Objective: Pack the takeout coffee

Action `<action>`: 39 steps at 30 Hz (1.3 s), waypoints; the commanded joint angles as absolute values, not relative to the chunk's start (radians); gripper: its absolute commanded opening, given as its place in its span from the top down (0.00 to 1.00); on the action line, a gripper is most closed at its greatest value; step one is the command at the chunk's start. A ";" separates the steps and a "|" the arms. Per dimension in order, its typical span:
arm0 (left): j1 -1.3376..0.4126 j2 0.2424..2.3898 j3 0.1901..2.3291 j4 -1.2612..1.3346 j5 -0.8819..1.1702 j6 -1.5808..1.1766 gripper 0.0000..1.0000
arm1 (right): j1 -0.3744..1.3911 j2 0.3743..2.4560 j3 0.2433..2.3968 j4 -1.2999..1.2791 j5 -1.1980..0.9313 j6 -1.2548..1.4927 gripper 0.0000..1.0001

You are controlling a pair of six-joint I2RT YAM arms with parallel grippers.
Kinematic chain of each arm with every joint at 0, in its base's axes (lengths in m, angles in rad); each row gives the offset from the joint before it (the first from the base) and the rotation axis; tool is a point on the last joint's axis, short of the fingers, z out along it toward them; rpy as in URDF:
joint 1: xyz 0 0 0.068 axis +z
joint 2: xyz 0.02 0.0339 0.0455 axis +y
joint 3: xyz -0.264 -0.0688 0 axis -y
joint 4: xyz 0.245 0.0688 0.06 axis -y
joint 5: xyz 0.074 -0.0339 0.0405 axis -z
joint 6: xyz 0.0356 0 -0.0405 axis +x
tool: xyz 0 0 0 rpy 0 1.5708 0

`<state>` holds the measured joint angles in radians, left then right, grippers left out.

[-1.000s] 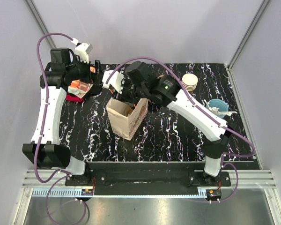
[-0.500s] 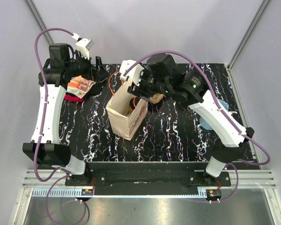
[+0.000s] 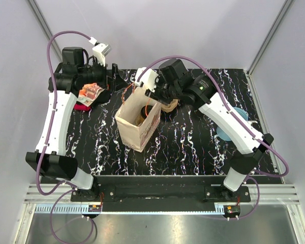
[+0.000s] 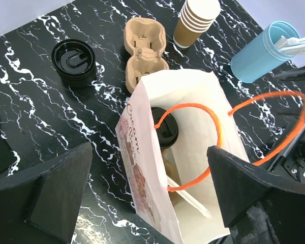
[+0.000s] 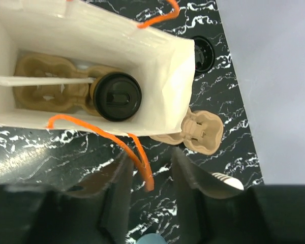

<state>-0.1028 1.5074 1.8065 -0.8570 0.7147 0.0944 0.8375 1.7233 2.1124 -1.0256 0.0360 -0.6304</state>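
Black-lidded takeout coffee (image 5: 115, 96) inside bag (image 5: 162, 66), below right jaws, untouched

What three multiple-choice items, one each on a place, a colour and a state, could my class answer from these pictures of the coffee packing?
1. Where is the brown kraft paper cup with a round black plastic lid?
A. inside the white paper bag
B. beside that bag
C. under that bag

2. What colour are the bag's thin cord handles?
A. green
B. orange
C. white

3. How does the left gripper stand?
A. shut on the bag
B. shut on a handle
C. open, holding nothing

Answers:
1 A: the right wrist view looks down on the lid between the bag's walls.
2 B: both wrist views show orange loops at the bag's mouth.
3 C: the left wrist view shows its fingers wide apart with nothing gripped.
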 commanded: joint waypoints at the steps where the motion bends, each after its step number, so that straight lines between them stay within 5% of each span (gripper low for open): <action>1: -0.098 1.457 1.832 -0.813 0.788 0.078 0.01 | 0.831 1.715 2.123 -0.971 0.014 -0.632 0.64; 5: -0.100 1.448 1.825 -0.801 0.842 0.071 0.01 | 0.831 1.709 2.117 -0.974 0.014 -0.629 0.90; 8: -0.100 1.447 1.825 -0.801 0.857 0.071 0.01 | 0.833 1.701 2.109 -0.974 0.011 -0.624 0.99; 19: -0.114 1.463 1.784 -0.796 0.704 0.153 0.04 | 0.831 1.671 2.083 -0.979 0.025 -0.615 1.00; 23: -0.123 1.491 1.779 -0.798 0.686 0.164 0.30 | 0.833 1.658 2.080 -0.985 0.032 -0.611 1.00; 27: -0.135 1.514 1.795 -0.796 0.675 0.172 0.80 | 0.831 1.640 2.082 -0.997 0.043 -0.607 1.00; 30: -0.155 1.525 1.818 -0.801 0.669 0.178 0.99 | 0.831 1.625 2.069 -1.000 0.058 -0.606 1.00; 39: -0.273 1.580 1.888 -0.839 0.608 0.192 1.00 | 0.831 1.542 1.974 -1.003 0.116 -0.614 1.00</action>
